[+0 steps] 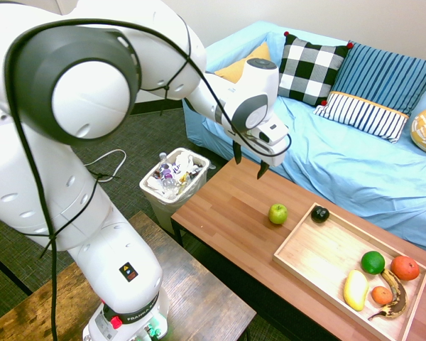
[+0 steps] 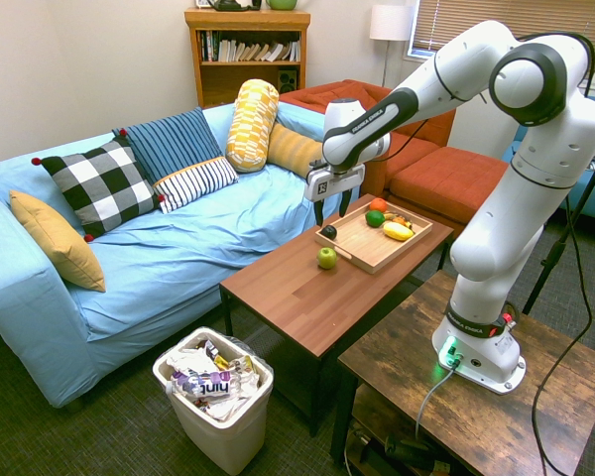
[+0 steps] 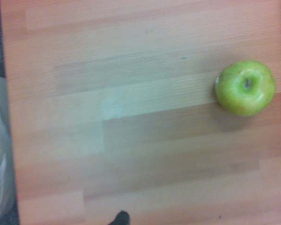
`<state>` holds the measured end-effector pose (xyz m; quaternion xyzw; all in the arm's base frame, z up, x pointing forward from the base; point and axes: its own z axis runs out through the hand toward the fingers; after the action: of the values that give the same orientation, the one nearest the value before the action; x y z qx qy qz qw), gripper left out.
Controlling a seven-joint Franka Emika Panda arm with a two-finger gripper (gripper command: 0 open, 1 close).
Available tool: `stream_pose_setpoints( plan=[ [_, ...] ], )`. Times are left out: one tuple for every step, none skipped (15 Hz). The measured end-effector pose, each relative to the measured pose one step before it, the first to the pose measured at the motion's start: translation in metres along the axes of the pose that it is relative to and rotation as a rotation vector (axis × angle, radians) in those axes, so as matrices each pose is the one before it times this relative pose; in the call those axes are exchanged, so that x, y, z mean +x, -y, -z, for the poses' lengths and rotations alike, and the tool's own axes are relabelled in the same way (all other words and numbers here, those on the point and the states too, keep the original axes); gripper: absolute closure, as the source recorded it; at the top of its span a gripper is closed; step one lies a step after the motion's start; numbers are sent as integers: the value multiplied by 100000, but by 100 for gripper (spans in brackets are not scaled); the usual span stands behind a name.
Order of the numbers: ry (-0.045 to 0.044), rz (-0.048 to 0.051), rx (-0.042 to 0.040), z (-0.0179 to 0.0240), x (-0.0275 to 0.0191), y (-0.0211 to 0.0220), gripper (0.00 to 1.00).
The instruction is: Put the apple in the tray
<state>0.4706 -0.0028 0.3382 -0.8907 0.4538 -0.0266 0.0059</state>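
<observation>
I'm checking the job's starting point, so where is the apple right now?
In the first exterior view, the apple sits on the reddish-brown table, just outside the tray, left of the small blackish fruit.

The reddish-brown wooden table (image 1: 224, 206) carries 1 green apple (image 1: 277, 214) and, just beside it, 1 shallow wooden tray (image 1: 319, 247).

black fruit (image 1: 320, 214) inside tray's (image 1: 287, 252) near corner, open air above apple (image 1: 277, 214)

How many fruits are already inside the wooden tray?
6 in the wooden tray: a blackish one at one end; towards the other, a green one, a red one, a yellow one, a small orange one and a banana.
</observation>
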Motion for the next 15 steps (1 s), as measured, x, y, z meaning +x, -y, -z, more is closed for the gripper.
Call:
stream_pose_setpoints(
  plan=[
    [-399, -2831, -957, -1124, 912, 355, 0],
    [-383, -2483, -1192, -1104, 830, 368, 0],
    [-339, -2272, -1467, -1190, 810, 381, 0],
    [74, -2067, -1432, -1139, 763, 356, 0],
    [-171, -2143, -1002, -1135, 827, 394, 0],
    [2, -2173, -666, -1269, 904, 359, 0],
    [376, -1572, -1079, -1380, 870, 395, 0],
    [491, -1082, -1522, -1318, 739, 389, 0],
    [582, -1191, -1023, -1135, 660, 410, 0],
    [598, -1121, -777, -1043, 541, 491, 0],
    [590, -1056, -538, -851, 411, 455, 0],
    [414, -709, -562, -842, 338, 478, 0],
    [389, -608, -519, -757, 267, 436, 0],
    [275, -519, -682, -776, 282, 343, 0],
    [276, -657, -723, -774, 327, 237, 0]
  ],
)
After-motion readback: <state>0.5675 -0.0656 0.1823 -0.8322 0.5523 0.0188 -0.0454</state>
